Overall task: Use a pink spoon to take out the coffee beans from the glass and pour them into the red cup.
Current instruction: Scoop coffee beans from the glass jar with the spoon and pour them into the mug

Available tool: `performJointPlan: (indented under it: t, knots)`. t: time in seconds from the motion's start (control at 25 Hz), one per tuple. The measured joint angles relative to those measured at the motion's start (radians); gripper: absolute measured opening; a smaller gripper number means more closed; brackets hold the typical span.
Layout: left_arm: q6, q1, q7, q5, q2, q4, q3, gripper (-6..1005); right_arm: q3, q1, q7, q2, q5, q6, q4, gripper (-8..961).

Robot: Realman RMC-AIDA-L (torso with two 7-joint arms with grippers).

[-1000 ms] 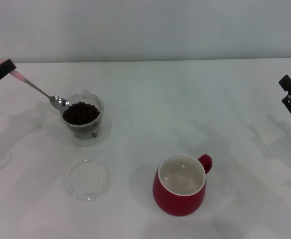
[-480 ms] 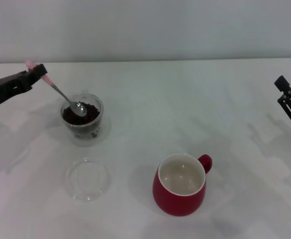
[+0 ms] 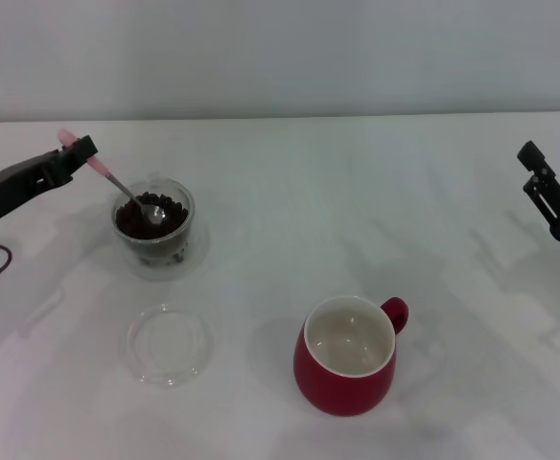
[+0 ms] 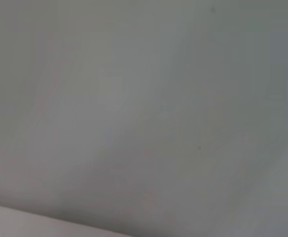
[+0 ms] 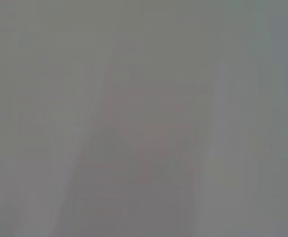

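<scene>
Pink spoon point(image 3: 117, 184) (left tool point(image 3: 81, 150) gripping) dips into glass point(image 3: 153, 228).

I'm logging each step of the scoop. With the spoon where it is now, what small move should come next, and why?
Probably a slight dig and lift. The left gripper holds the pink spoon with its bowl already down among the coffee beans in the glass, while the red cup stands empty. The right gripper hangs idle at the table's far right.

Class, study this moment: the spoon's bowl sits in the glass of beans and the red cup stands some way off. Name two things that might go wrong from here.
1. The left gripper holds the pink spoon only by its pink handle, so it may twist and spill coffee beans.
2. The red cup stands well away from the glass, across bare table; beans may drop on the way.
</scene>
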Motion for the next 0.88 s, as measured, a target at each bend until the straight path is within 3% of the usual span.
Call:
performJointPlan:
  t: [0.88]
  knots:
    - [0.045,0.013,-0.065,-0.119,0.006,-0.094,-0.002,129,0.006,0.002,0.017,0.0,0.006,0.072,-0.062,595]
